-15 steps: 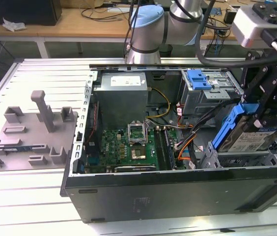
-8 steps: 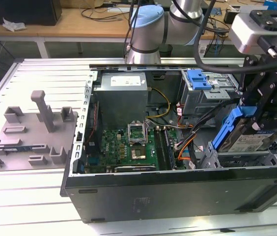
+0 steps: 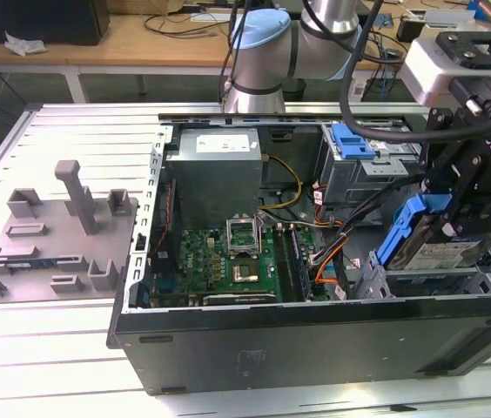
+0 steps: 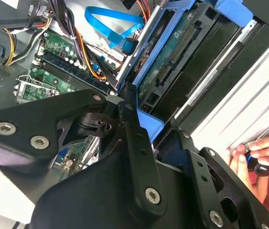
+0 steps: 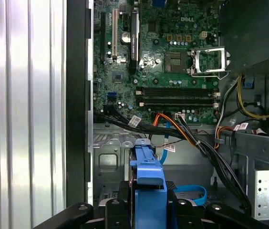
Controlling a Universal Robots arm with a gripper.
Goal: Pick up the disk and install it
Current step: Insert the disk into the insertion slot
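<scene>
The disk [image 3: 444, 253] is a silver drive with a white label in a blue plastic frame. It hangs tilted at the exterior view's right, over the grey metal drive cage [image 3: 420, 283] in the front corner of the open computer case [image 3: 315, 335]. My black gripper [image 3: 451, 216] is shut on it from above. In the first wrist view the frame's blue edge [image 5: 148, 179] stands between my fingers [image 5: 113, 210]. The second wrist view shows the disk's circuit-board underside [image 4: 172, 52] slanting down into the case, with my gripper [image 4: 156, 136] clamped on the blue frame.
The green motherboard [image 3: 228, 261] lies in the case's middle, with bundled orange and black cables [image 3: 328, 252] beside the cage. Another blue bracket [image 3: 350, 139] sits in the rear bay. A grey fixture with posts [image 3: 54, 235] rests on the table at the exterior view's left. A person's hand [image 4: 263, 152] is near the case.
</scene>
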